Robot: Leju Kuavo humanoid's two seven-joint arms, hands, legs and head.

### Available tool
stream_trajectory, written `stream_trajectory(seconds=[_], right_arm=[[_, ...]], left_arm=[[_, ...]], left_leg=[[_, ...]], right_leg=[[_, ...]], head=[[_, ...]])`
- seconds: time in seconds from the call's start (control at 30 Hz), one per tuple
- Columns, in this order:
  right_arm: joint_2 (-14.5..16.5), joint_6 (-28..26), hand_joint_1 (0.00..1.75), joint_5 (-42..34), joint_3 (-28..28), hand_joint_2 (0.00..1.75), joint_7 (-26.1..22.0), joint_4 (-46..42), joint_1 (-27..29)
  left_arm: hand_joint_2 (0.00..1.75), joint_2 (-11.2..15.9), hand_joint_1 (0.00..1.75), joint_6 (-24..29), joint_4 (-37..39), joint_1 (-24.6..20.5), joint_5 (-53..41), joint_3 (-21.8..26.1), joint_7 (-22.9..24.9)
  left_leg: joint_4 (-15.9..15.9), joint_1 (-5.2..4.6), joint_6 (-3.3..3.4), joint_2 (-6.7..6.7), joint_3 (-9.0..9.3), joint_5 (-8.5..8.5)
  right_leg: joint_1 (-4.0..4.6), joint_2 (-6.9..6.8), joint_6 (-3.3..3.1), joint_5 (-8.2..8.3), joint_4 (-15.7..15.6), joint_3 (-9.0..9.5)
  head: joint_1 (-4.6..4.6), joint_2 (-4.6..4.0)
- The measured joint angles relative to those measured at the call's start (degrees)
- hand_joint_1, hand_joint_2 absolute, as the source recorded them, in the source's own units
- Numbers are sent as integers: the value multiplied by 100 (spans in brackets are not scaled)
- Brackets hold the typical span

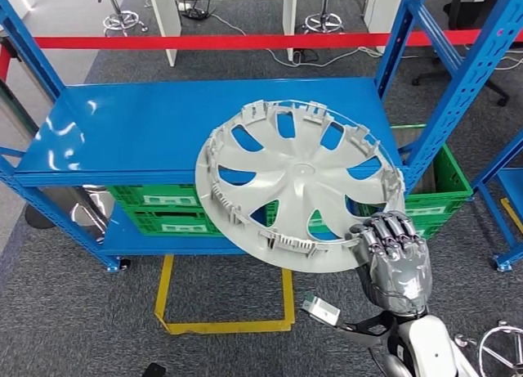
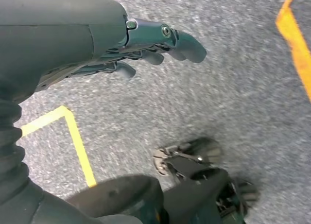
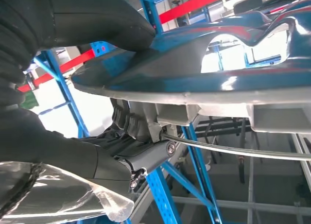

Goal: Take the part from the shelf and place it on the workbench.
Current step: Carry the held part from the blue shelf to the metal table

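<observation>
A large silver wheel cover (image 1: 296, 181), inner side up with clips around its rim, hangs tilted over the right end of the blue shelf (image 1: 136, 132) and juts past the shelf's front edge. My right hand (image 1: 395, 258) grips its near right rim from below and outside. In the right wrist view the thumb (image 3: 110, 20) lies on one face of the wheel cover (image 3: 220, 73) and dark fingers (image 3: 146, 156) close on the other. My left hand (image 2: 146, 49) hangs over grey carpet with its fingers apart and nothing in it.
Green crates (image 1: 167, 209) sit on the lower shelf level, another green crate (image 1: 441, 189) at the right. Blue uprights (image 1: 456, 83) flank the shelf's right end. A red bar (image 1: 216, 42) runs behind. Yellow floor tape (image 1: 222, 320) marks a square in front.
</observation>
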Motion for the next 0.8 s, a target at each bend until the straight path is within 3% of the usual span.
stream_trajectory(seconds=[0.03,0.1,0.13,0.17,0.2,0.23,0.27,0.3,0.33,0.4,0.47,0.5,0.53,0.6,0.63,0.67,0.73,0.8], right_arm=[[0,9,175,-14,-27,175,-9,0,8],[0,28,175,-32,-75,175,-33,0,23],[0,36,175,-34,-91,175,-49,0,34],[0,41,175,-34,-106,175,-60,0,49],[0,44,175,-33,-118,175,-73,0,61],[0,46,175,-32,-127,175,-79,0,69],[0,47,175,-31,-137,175,-84,0,71],[0,48,175,-30,-143,175,-86,-1,66],[0,49,175,-29,-148,175,-86,-5,62],[0,50,175,-29,-157,175,-85,-13,67],[0,51,175,-29,-160,175,-85,-16,77],[0,52,175,-29,-161,175,-84,-17,77],[0,53,175,-29,-161,175,-83,-18,77],[0,55,175,-32,-162,175,-82,-21,82],[0,56,175,-34,-163,175,-82,-22,85],[0,63,175,-37,-168,175,-80,-22,89],[0,84,175,-55,-191,175,-74,-24,106],[0,108,175,-92,-238,175,-68,-37,146]], left_arm=[[175,-1,0,6,1,7,-4,11,0],[175,-1,0,20,1,8,-13,33,0],[175,-4,0,25,1,10,-18,44,0],[175,-9,0,28,1,11,-24,57,0],[175,-13,0,31,1,14,-31,71,0],[175,-18,0,31,1,16,-38,81,0],[175,-21,0,32,1,19,-43,91,0],[175,-21,0,33,1,21,-47,96,0],[175,-21,0,34,1,22,-49,100,0],[175,-20,0,40,1,24,-51,116,0],[175,-17,0,45,2,39,-52,132,0],[175,-13,0,47,2,52,-52,137,1],[175,-10,0,47,3,64,-52,141,2],[175,-13,0,48,3,70,-52,151,4],[175,-18,0,48,3,64,-52,158,3],[175,-23,0,49,3,58,-52,165,3],[175,-27,0,52,3,52,-55,175,2],[175,-27,0,65,3,49,-65,180,2]], left_leg=[[-28,14,26,13,-63,81],[-27,24,58,27,-230,214],[-18,26,61,30,-323,281],[-8,29,52,33,-416,346],[8,36,38,36,-513,410],[36,49,16,38,-618,469],[79,62,-12,38,-720,521],[141,64,-42,35,-820,562],[210,64,-76,31,-906,598],[297,56,-140,24,-1005,687],[314,73,-204,16,-1043,744],[371,85,-239,11,-1067,640],[520,96,-274,6,-1101,426],[1121,114,-329,3,-1196,-202],[1482,120,-345,3,-1231,-434],[1768,123,-351,3,-1227,-530],[1837,124,-326,2,-1009,-350],[1196,107,-233,-12,-484,-103]], right_leg=[[-2,8,24,-206,162,-78],[-18,15,66,-786,783,-263],[-27,15,90,-972,1139,-322],[-35,14,115,-1004,1390,-326],[-43,13,139,-899,1489,-263],[-56,12,163,-717,1398,-107],[-74,10,185,-557,1133,137],[-91,9,208,-503,723,472],[-98,15,202,-554,300,779],[-85,24,140,-733,-187,1068],[-71,15,26,-717,-198,976],[-72,7,-30,-668,-192,928],[-80,-3,-81,-610,-193,875],[-78,-11,-140,-476,-185,761],[-72,-14,-146,-409,-173,694],[-64,-15,-147,-345,-155,613],[-47,-17,-143,-237,-104,418],[-28,-16,-133,-147,-66,269]], head=[[6,0],[15,0],[16,0],[16,0],[16,0],[17,0],[17,0],[21,0],[20,0],[23,0],[25,0],[23,0],[14,0],[-2,0],[-6,0],[-6,0],[-8,0],[-7,0]])
